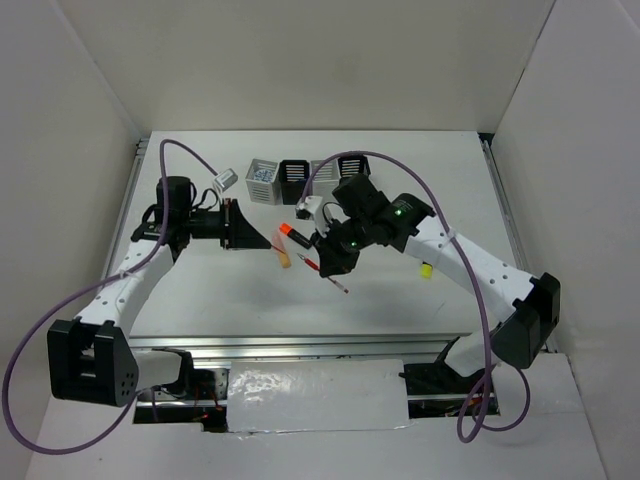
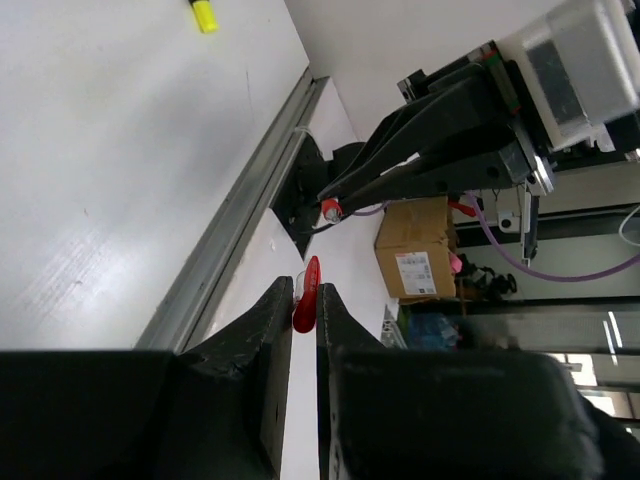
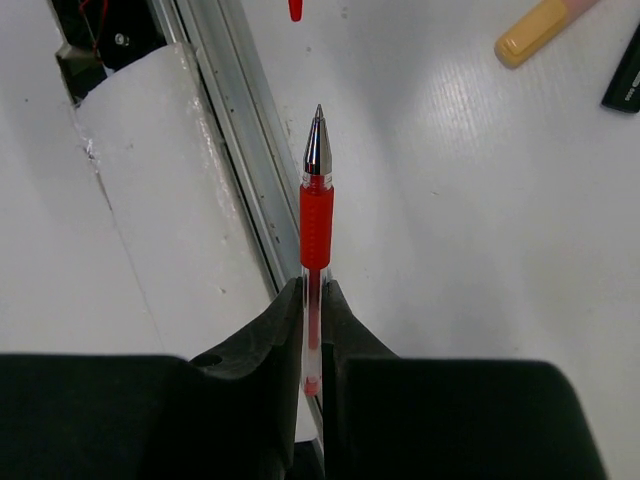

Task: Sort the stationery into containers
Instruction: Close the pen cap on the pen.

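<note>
My right gripper (image 3: 313,285) (image 1: 335,268) is shut on the thin red pen (image 3: 316,215), which has no cap on it. Its metal tip points back and to the left. My left gripper (image 2: 305,288) (image 1: 270,243) hovers left of it, rolled on its side, with its jaws nearly together on a small red cap (image 2: 307,297) at the fingertips. Between the arms lie the peach marker (image 1: 283,258) (image 3: 535,30) and the orange-black highlighter (image 1: 292,234). A yellow-black highlighter (image 1: 425,270) (image 2: 205,15) rests under the right forearm. The four joined containers (image 1: 295,178) stand at the back.
The left arm's wrist camera shows left of the cups. The first light cup (image 1: 263,181) holds something blue and white. The metal front rail (image 3: 245,180) borders the table's near edge, with a white sheet (image 1: 315,395) beyond it. Purple cables loop over both arms.
</note>
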Robot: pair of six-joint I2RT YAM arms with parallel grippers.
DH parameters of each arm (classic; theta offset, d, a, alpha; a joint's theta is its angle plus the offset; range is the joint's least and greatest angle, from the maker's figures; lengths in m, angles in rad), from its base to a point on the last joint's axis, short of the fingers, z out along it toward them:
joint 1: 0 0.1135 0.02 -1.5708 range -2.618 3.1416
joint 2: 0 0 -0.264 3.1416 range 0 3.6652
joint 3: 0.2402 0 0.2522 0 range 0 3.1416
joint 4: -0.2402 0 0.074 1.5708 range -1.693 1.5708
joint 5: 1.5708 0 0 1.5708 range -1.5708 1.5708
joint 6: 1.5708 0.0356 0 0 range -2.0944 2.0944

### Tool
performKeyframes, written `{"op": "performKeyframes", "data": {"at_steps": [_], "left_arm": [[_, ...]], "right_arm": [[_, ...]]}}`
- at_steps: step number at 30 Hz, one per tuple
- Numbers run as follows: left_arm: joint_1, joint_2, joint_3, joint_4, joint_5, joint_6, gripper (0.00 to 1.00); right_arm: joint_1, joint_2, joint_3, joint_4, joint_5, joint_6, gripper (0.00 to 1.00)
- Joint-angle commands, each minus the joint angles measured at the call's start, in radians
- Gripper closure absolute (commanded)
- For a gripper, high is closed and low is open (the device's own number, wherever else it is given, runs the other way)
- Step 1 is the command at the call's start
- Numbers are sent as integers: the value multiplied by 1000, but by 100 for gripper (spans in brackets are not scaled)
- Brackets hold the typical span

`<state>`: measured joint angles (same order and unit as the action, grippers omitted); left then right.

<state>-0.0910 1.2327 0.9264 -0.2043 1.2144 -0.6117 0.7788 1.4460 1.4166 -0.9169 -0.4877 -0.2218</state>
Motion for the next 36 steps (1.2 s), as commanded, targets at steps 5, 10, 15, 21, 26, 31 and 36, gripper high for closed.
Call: {"op": "performKeyframes", "data": {"at_steps": [5,10,15,21,26,31,36], "left_arm": [[-27,-1,0,-24,60,14,100],[-30,-15,-31,12,27,-19,100],[-32,-12,-35,15,11,-20,100],[-32,-6,-49,58,2,-59,100],[-35,1,-49,57,-1,-63,100],[-46,-6,-57,52,-18,-56,100],[-47,-1,-49,43,-26,-45,100]], "right_arm": [[77,-7,36,0,90,-25,100],[100,2,41,4,107,-27,100],[102,25,61,1,101,-22,100],[103,56,76,9,89,-13,100],[105,76,93,3,84,-13,100],[106,83,96,1,83,-14,100],[115,94,108,-5,84,-16,100]]}}
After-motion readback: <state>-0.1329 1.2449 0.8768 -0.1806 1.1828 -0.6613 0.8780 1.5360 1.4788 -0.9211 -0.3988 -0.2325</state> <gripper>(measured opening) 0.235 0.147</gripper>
